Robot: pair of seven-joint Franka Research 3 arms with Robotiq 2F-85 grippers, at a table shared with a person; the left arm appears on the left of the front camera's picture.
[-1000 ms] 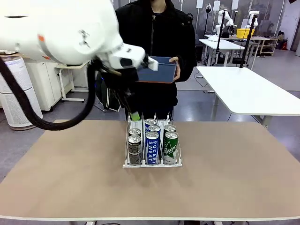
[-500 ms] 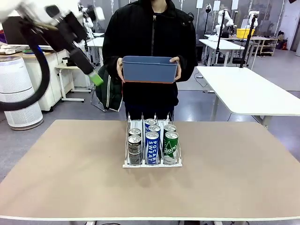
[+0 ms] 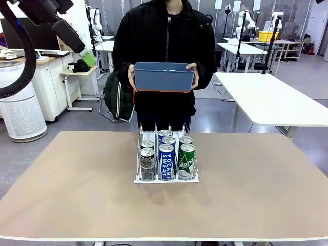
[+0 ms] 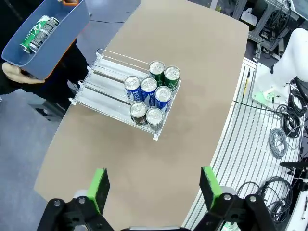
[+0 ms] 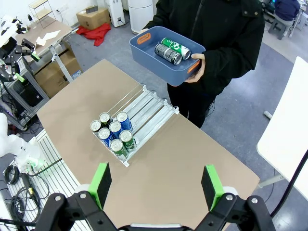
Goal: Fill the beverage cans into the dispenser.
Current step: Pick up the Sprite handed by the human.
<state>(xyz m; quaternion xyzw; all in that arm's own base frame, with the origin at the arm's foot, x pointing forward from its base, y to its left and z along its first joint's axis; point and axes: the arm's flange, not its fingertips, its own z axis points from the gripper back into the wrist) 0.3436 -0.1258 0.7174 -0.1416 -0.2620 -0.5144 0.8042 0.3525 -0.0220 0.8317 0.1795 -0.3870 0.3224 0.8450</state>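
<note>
Left gripper (image 3: 87, 56): raised up and away from dispenser (image 3: 138, 179) since earlier, spread wide, empty.
Right gripper (image 5: 156, 185): spread wide, empty.
Dispenser: set on table (image 3: 77, 195), seven beverage cans (image 3: 166, 161) stocked, two or three per lane.
Blue tub (image 3: 164, 77): held by person (image 3: 164, 31), two cans (image 5: 172, 50) inside.

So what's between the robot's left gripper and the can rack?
Just bare brown table. In the left wrist view, the open left gripper hangs above it, and nothing lies on the stretch up to the dispenser.
</note>
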